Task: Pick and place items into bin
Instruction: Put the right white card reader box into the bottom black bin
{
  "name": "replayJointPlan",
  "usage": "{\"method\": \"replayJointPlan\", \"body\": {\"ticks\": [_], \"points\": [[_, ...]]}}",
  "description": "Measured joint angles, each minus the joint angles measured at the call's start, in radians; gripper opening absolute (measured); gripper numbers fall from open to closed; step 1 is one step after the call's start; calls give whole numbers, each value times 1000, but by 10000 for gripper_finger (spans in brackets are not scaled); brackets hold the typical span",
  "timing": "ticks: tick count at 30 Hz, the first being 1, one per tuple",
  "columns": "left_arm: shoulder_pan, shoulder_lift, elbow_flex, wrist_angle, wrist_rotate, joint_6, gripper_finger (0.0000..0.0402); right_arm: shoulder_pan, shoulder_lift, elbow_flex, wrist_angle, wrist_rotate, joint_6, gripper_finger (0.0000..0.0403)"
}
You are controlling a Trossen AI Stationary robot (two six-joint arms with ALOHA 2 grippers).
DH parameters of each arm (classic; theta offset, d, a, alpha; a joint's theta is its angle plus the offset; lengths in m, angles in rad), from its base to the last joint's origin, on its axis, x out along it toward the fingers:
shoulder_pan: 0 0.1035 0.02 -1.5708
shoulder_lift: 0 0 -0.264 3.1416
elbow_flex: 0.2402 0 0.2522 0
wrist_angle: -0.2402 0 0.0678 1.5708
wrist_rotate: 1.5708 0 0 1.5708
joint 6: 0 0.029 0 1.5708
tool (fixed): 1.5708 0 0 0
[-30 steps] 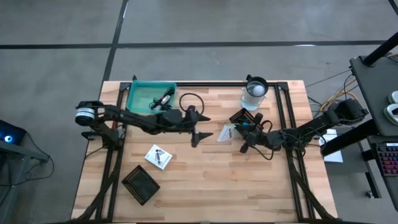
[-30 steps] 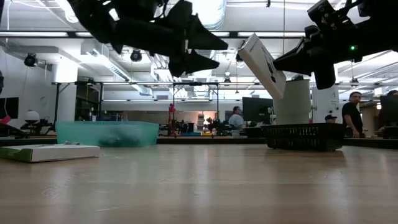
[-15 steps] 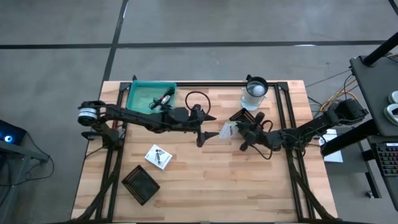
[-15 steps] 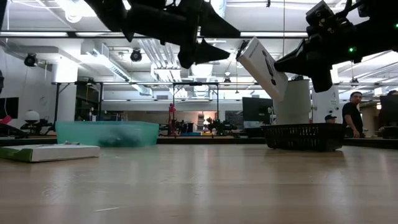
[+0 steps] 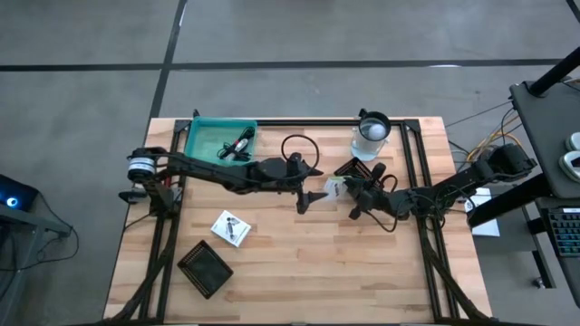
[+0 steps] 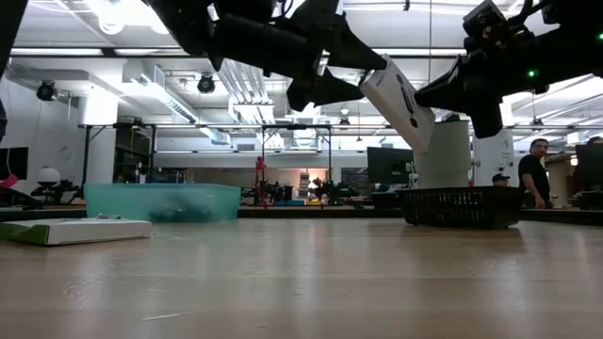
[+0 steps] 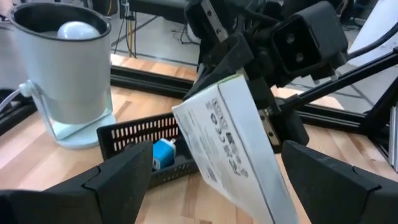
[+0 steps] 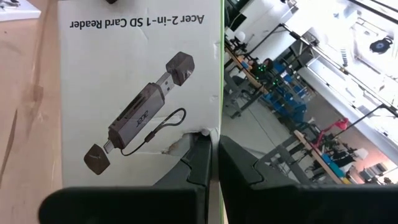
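The right end effector is clamped on a flat white card-reader box, held tilted in the air above the middle of the desk; its face carries a product picture and the words "Acer 2-in-1 SD Card Reader", with a green edge. The left end effector is level with the box, fingers spread wide on either side of it, not touching.

Counted: two white packets, two black trays, one teal bin, one cup.
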Motion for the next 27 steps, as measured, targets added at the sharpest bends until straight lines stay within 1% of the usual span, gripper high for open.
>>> {"method": "replayJointPlan", "body": {"ticks": [5,9,17,27], "points": [[2,6,8,-2,-9,0,338,0,0,0,-2,0,0,11],[3,13,10,-3,-50,11,338,0,0,0,-3,1,0,11],[6,18,18,1,-79,30,338,0,0,-1,-2,3,0,11],[8,25,17,-15,-155,57,338,0,0,-1,-2,-3,-1,11]]}}
